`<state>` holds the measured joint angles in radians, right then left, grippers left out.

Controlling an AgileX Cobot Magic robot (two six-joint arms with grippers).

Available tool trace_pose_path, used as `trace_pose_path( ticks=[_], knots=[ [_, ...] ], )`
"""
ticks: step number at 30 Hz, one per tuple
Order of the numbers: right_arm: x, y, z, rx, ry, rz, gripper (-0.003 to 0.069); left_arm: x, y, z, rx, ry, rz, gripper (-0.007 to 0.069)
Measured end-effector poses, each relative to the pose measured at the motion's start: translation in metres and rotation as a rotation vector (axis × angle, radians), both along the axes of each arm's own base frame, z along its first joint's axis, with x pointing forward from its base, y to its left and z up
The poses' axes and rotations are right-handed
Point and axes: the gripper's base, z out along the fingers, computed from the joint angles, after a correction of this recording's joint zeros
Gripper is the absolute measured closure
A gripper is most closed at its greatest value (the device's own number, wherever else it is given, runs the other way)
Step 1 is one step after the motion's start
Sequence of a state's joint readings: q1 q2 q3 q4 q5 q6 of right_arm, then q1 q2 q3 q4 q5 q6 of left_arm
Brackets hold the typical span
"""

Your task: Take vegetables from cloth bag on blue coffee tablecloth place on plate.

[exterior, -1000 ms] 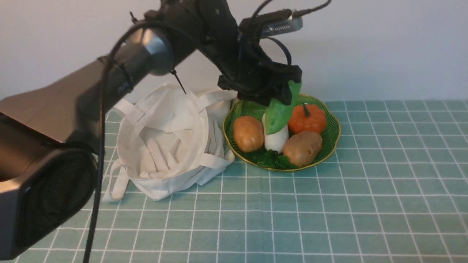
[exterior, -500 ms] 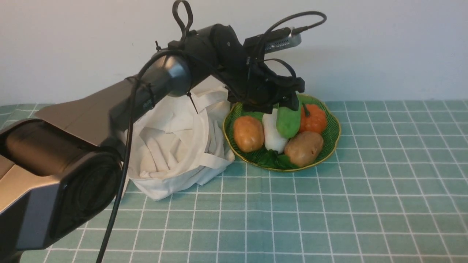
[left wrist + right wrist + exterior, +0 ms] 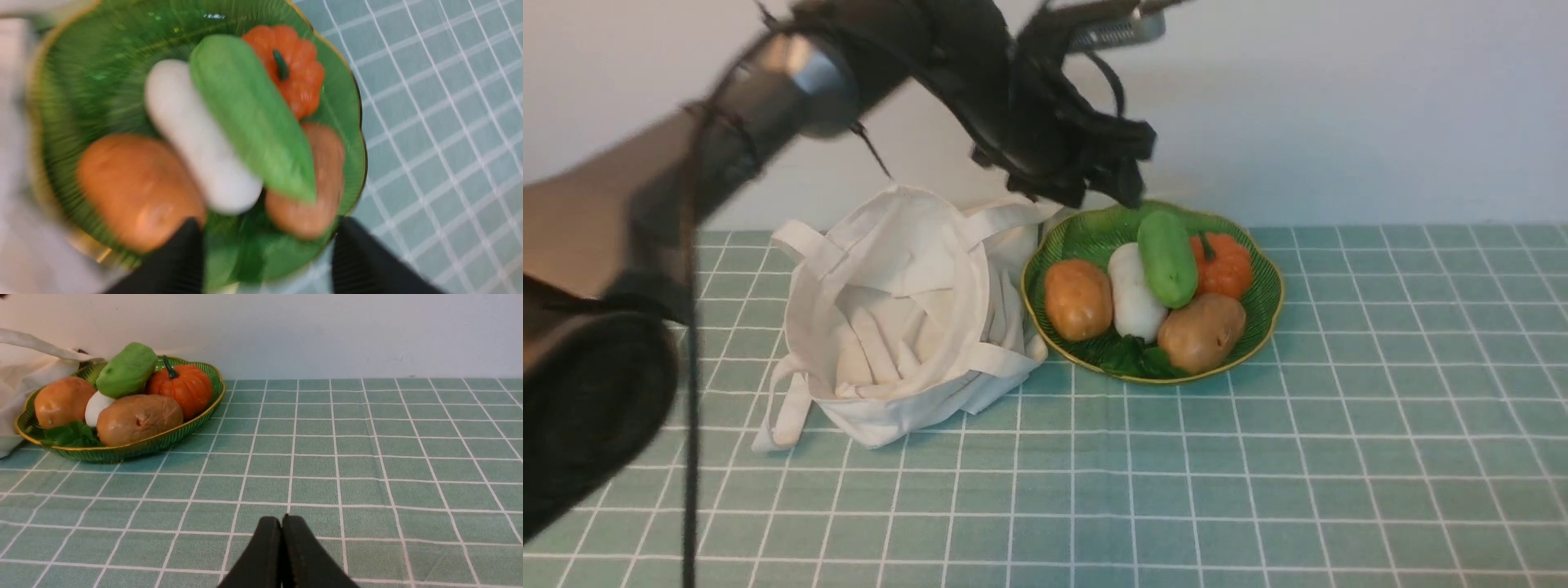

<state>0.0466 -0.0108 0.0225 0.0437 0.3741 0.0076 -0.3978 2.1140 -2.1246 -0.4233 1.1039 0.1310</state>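
Observation:
The light-green cucumber-like vegetable point(image 3: 1168, 257) lies on the green plate point(image 3: 1272, 282), resting on the white radish and the pumpkin. My left gripper point(image 3: 1104, 189) is open and empty, blurred, just above the plate's back-left edge. In the left wrist view the vegetable point(image 3: 253, 118) lies free beyond the spread black fingers point(image 3: 184, 257) of the gripper point(image 3: 265, 249). The off-white cloth bag point(image 3: 907, 310) slumps open on the tablecloth point(image 3: 1339, 457), left of the plate. My right gripper point(image 3: 281, 528) is shut and empty, low over the cloth; the vegetable point(image 3: 126, 369) and the plate point(image 3: 163, 441) lie far from it.
On the plate are two brown potatoes point(image 3: 1078, 298) point(image 3: 1201, 331), a white radish point(image 3: 1134, 298), an orange pumpkin point(image 3: 1225, 265) and dark leafy greens point(image 3: 1135, 358). A white wall stands just behind the table. The bag touches the plate's left rim.
My left gripper lowered the green vegetable onto the plate, let it go, and has risen up and to the left, empty. The vegetable now lies flat on the other produce.

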Motion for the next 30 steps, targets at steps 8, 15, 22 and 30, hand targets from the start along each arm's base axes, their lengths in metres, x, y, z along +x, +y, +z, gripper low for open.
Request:
trace_pose_path(
  ticks=[8, 15, 22, 30],
  knots=[
    [0.000, 0.000, 0.000, 0.000, 0.000, 0.000, 0.0675, -0.041, 0.035, 0.062, 0.177, -0.128, -0.067, 0.0620],
    [0.000, 0.000, 0.000, 0.000, 0.000, 0.000, 0.0675, -0.087, 0.066, 0.082, 0.297, -0.155, -0.023, 0.0629],
    [0.000, 0.000, 0.000, 0.000, 0.000, 0.000, 0.0675, -0.162, 0.102, 0.078, 0.376, -0.121, -0.020, 0.0629],
    [0.000, 0.000, 0.000, 0.000, 0.000, 0.000, 0.0675, -0.271, 0.146, 0.036, 0.348, -0.156, 0.001, 0.0629]
  ],
)
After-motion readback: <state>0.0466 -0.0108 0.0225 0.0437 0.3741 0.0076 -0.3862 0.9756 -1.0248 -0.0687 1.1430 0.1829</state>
